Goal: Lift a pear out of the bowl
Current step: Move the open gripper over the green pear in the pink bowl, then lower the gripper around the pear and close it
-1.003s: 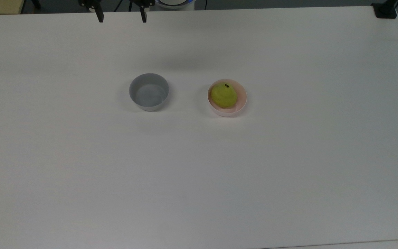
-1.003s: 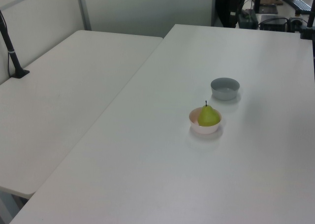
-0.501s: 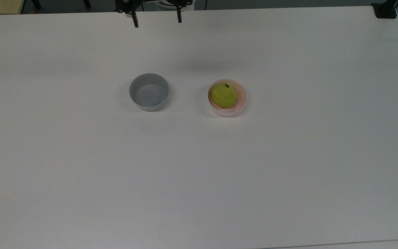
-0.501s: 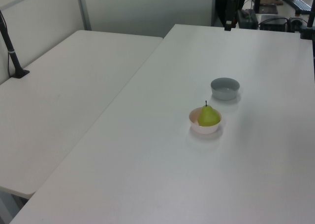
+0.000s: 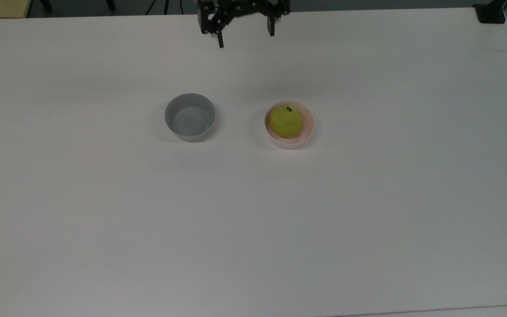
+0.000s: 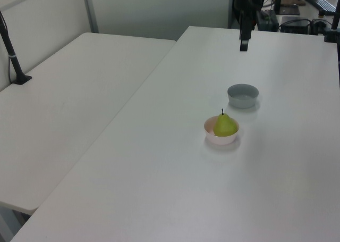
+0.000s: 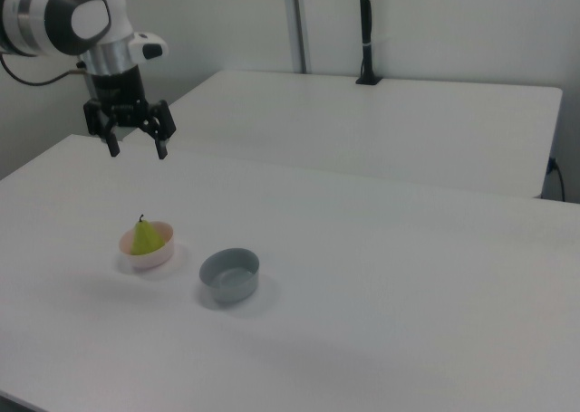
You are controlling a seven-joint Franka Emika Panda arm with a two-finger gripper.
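Note:
The yellow-green pear [image 5: 284, 121] [image 6: 224, 125] [image 7: 145, 237] stands upright with its dark stem up inside the pale pink bowl [image 5: 308, 130] [image 6: 221, 140] [image 7: 149, 259] on the white table. My gripper [image 5: 245, 38] [image 7: 138, 147] hangs high above the table near its far edge in the top view, fingers spread wide and pointing down, nothing between them. In the right view it is well above the bowl and slightly behind it. In the left view one black finger [image 6: 244, 41] shows beyond the grey bowl.
A grey bowl [image 5: 189, 116] [image 6: 243, 95] [image 7: 230, 274] of similar size sits beside the pink bowl, to the top view's left. A second white table [image 6: 64, 103] adjoins with a black pole clamp [image 6: 16, 66].
The gripper has travelled toward the top view's right along the far table edge, coming closer to the pink bowl, and stayed open. Pear and bowls have not moved.

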